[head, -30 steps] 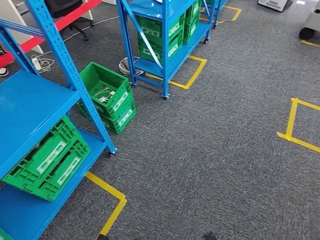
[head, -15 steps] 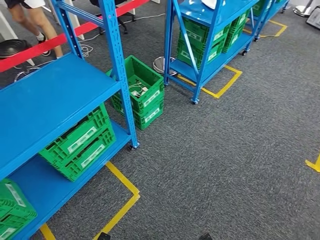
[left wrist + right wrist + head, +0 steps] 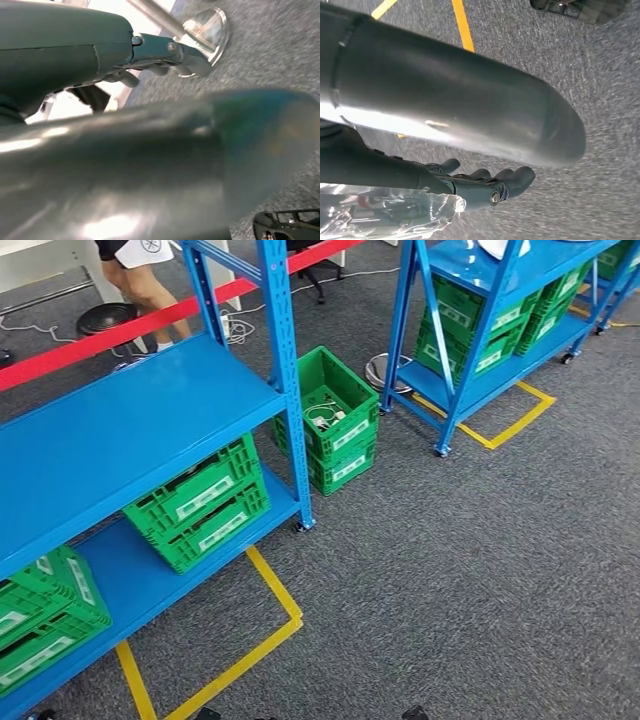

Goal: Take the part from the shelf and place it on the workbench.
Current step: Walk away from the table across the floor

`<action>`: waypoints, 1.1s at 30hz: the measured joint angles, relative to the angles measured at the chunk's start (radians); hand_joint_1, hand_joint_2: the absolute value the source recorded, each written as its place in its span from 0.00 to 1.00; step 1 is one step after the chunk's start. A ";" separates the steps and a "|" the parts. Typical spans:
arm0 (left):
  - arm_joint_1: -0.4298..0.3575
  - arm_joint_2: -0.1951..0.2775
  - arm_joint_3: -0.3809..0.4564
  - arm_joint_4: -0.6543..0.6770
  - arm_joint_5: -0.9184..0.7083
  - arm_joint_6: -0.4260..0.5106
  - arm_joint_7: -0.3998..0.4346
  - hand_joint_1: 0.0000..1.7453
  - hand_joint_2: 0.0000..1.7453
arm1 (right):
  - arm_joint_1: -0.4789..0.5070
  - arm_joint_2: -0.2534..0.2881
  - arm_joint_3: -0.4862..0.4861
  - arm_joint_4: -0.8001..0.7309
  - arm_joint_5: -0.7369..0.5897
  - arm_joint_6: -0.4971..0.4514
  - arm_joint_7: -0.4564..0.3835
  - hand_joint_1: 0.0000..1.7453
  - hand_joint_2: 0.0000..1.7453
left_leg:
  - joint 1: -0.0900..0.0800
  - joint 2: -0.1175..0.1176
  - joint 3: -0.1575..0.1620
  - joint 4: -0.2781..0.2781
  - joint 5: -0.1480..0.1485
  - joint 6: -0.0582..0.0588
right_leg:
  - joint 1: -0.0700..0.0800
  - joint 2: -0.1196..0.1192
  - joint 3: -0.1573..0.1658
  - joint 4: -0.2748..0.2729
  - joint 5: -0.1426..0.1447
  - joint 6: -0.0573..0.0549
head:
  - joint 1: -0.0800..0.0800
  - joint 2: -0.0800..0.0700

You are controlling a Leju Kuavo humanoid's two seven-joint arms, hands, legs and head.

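A blue shelf [image 3: 128,430] stands at the left of the head view, its middle board bare. On its bottom board lie two stacks of green crates [image 3: 200,502], one [image 3: 45,615] further left. I cannot pick out a part among them. My left hand [image 3: 170,52] hangs over the grey carpet with its fingers stretched out and nothing in them. My right hand [image 3: 490,187] hangs likewise, fingers straight and apart from the thumb. Crinkled clear plastic [image 3: 388,210] lies behind the backs of those fingers, not in their grasp.
A stack of green crates [image 3: 332,420] with white cable-like items sits on the floor by the shelf post [image 3: 287,370]. A second blue shelf [image 3: 483,380] with more crates stands at the back right. Yellow tape [image 3: 279,605] marks the carpet. A person's legs [image 3: 143,280] stand behind a red bar [image 3: 113,335].
The camera has turned left: the whole scene has slid to the right, bringing more of the near shelf, a second stack of crates on its bottom board and the person's legs into view.
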 joint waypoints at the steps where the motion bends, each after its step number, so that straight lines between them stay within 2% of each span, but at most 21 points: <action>1: 0.000 0.000 0.000 0.000 0.000 0.000 0.000 0.00 0.00 | -0.002 0.000 0.000 0.000 0.000 0.000 0.000 0.00 0.00 | -0.002 0.011 0.033 -0.055 0.031 0.005 | 0.001 -0.014 0.001 0.000 -0.001 0.000 | 0.000 0.000; 3: -0.001 0.000 0.000 0.000 -0.002 0.000 0.000 0.00 0.00 | -0.004 0.000 0.000 0.000 0.000 0.001 0.000 0.00 0.00 | -0.013 0.070 0.108 -0.184 0.076 0.017 | 0.007 -0.036 0.004 0.003 -0.004 0.004 | -0.001 0.000; 4: -0.001 0.000 -0.001 0.000 -0.002 0.000 0.000 0.00 0.00 | -0.004 0.000 0.000 0.000 0.000 0.001 0.000 0.00 0.00 | -0.018 0.094 0.130 -0.226 0.084 0.023 | 0.010 -0.046 0.005 0.004 -0.006 0.007 | -0.001 0.000; 5: -0.001 0.000 -0.001 -0.001 -0.003 0.000 0.000 0.00 0.00 | -0.004 0.000 0.000 0.000 0.000 0.001 0.000 0.00 0.00 | -0.022 0.106 0.138 -0.245 0.084 0.028 | 0.013 -0.058 0.006 0.005 -0.008 0.011 | 0.000 0.000; 7: 0.000 -0.001 -0.001 -0.001 -0.002 0.000 0.000 0.00 0.00 | -0.006 0.000 0.000 0.000 0.000 0.001 0.000 0.00 0.00 | -0.021 0.081 0.134 -0.252 0.086 0.037 | 0.013 -0.076 0.008 0.005 -0.012 0.020 | 0.002 0.000; 9: 0.001 -0.002 -0.001 -0.001 -0.002 -0.001 0.000 0.00 0.00 | -0.008 0.000 0.000 0.000 0.000 0.001 0.000 0.00 0.00 | -0.016 0.055 0.133 -0.255 0.092 0.047 | 0.009 -0.033 -0.002 0.035 -0.037 0.033 | 0.006 0.000; 11: 0.000 -0.002 -0.001 -0.001 -0.003 -0.002 0.000 0.00 0.00 | -0.007 0.000 0.000 0.000 0.000 0.001 0.001 0.00 0.00 | -0.011 0.029 0.130 -0.256 0.096 0.055 | 0.006 0.031 -0.048 0.143 -0.098 0.042 | 0.010 0.000; 13: 0.000 -0.002 -0.001 -0.001 -0.004 -0.003 0.000 0.00 0.00 | -0.002 0.000 0.000 0.000 0.000 0.001 0.003 0.00 0.00 | -0.011 -0.001 0.126 -0.256 0.100 0.058 | 0.005 0.048 -0.106 0.266 -0.146 0.045 | 0.012 0.000; 14: 0.000 -0.002 -0.001 -0.001 -0.004 -0.003 0.000 0.00 0.00 | 0.000 0.000 0.000 0.000 0.000 0.002 0.004 0.00 0.00 | -0.011 -0.017 0.125 -0.256 0.101 0.058 | 0.004 0.049 -0.119 0.289 -0.145 0.045 | 0.012 0.000; 15: 0.000 -0.002 -0.001 -0.001 -0.005 -0.003 0.000 0.00 0.00 | 0.001 0.000 0.000 0.000 0.000 0.003 0.005 0.00 0.00 | -0.010 -0.033 0.125 -0.256 0.103 0.057 | 0.003 0.050 -0.113 0.272 -0.124 0.045 | 0.011 0.000; 16: 0.000 -0.002 -0.001 -0.001 -0.006 -0.004 0.000 0.00 0.00 | 0.001 0.000 0.000 0.000 0.000 0.003 0.005 0.00 0.00 | -0.009 -0.049 0.125 -0.256 0.104 0.055 | 0.000 0.057 -0.090 0.219 -0.088 0.044 | 0.012 0.000; 18: 0.000 -0.002 -0.001 -0.001 -0.007 -0.005 0.000 0.00 0.00 | 0.000 0.000 0.000 0.000 0.000 0.005 0.005 0.00 0.00 | -0.008 -0.077 0.123 -0.253 0.108 0.046 | -0.009 0.103 -0.028 0.080 -0.028 0.044 | 0.012 0.000; 20: 0.000 -0.001 -0.002 -0.001 -0.008 -0.006 0.000 0.00 0.00 | -0.001 0.000 0.000 0.000 0.000 0.006 0.004 0.00 0.00 | -0.007 -0.099 0.115 -0.252 0.114 0.034 | -0.013 0.139 0.003 0.009 -0.013 0.037 | 0.011 0.000; 22: 0.001 0.000 -0.002 -0.002 -0.008 -0.009 0.000 0.00 0.00 | -0.003 0.000 0.000 0.000 0.000 0.007 0.003 0.00 0.00 | -0.003 -0.118 0.105 -0.255 0.123 0.019 | -0.010 0.126 0.005 0.006 -0.010 0.022 | 0.011 0.000; 23: 0.002 0.000 -0.002 -0.002 -0.009 -0.011 0.000 0.00 0.00 | -0.004 0.000 0.000 0.000 0.000 0.007 0.003 0.00 0.00 | -0.003 -0.110 0.100 -0.253 0.121 0.012 | -0.009 0.115 0.007 0.004 -0.007 0.014 | 0.010 0.000; 24: 0.002 0.000 -0.002 -0.002 -0.010 -0.012 0.000 0.00 0.00 | -0.004 0.000 0.000 0.000 0.001 0.007 0.003 0.00 0.00 | -0.003 -0.090 0.091 -0.236 0.109 0.007 | -0.009 0.102 0.006 0.001 -0.003 0.006 | 0.007 0.000; 26: 0.001 0.001 -0.002 -0.002 -0.012 -0.016 0.000 0.00 0.00 | -0.002 0.000 0.000 0.000 0.002 0.007 0.003 0.00 0.00 | -0.005 -0.031 0.049 -0.145 0.052 -0.001 | -0.008 0.074 0.005 -0.002 0.001 -0.004 | -0.001 0.000; 28: 0.000 0.001 -0.003 -0.002 -0.014 -0.018 0.000 0.00 0.00 | 0.001 0.000 0.000 0.000 0.002 0.007 0.004 0.00 0.00 | -0.004 -0.007 -0.008 -0.020 -0.006 -0.007 | -0.006 0.042 0.004 -0.002 0.001 -0.007 | -0.004 0.000; 29: 0.001 0.001 -0.003 -0.002 -0.014 -0.018 0.001 0.00 0.00 | 0.002 0.000 0.000 0.000 0.002 0.007 0.005 0.00 0.00 | -0.004 -0.004 -0.021 0.013 -0.013 -0.008 | -0.005 0.026 0.004 -0.002 0.001 -0.007 | -0.004 0.000; 31: 0.001 0.001 -0.003 -0.002 -0.014 -0.019 0.001 0.00 0.00 | 0.000 0.000 0.000 0.000 0.002 0.007 0.006 0.00 0.00 | -0.004 -0.001 -0.011 0.002 0.010 -0.007 | -0.004 0.001 0.004 -0.002 0.000 -0.007 | -0.004 0.000; 33: 0.001 0.001 -0.003 -0.002 -0.015 -0.019 0.002 0.00 0.00 | -0.001 0.000 0.000 0.000 0.002 0.007 0.006 0.00 0.00 | -0.004 0.001 0.006 -0.026 0.030 -0.006 | -0.004 -0.008 0.004 -0.002 0.000 -0.007 | -0.004 0.000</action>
